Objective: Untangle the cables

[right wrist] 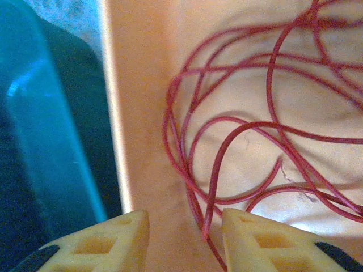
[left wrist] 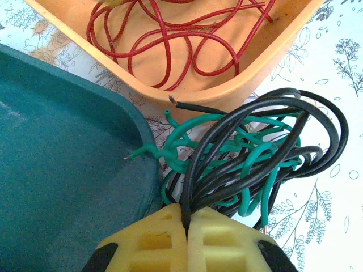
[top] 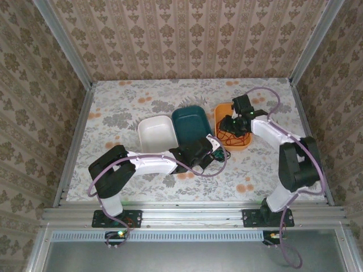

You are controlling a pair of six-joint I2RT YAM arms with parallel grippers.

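Observation:
A tangle of black cable (left wrist: 317, 107) and green cable (left wrist: 255, 164) lies on the flowered table between the teal tray (left wrist: 68, 170) and the orange tray (left wrist: 272, 56). My left gripper (left wrist: 187, 218) is shut on one black strand at the near side of the tangle. The red cable (right wrist: 227, 141) lies in loose loops inside the orange tray (right wrist: 136, 113). My right gripper (right wrist: 184, 226) hangs open over that tray's left part, with a red strand's end loose between its fingers. From above, the left gripper (top: 212, 148) sits at the teal tray's right corner and the right gripper (top: 235, 124) is in the orange tray (top: 222, 109).
A white tray (top: 156, 133) stands left of the teal tray (top: 190, 122), the two touching. The orange tray sits close to the right of them. Patterned walls enclose the table on three sides. Lilac hoses trail along both arms.

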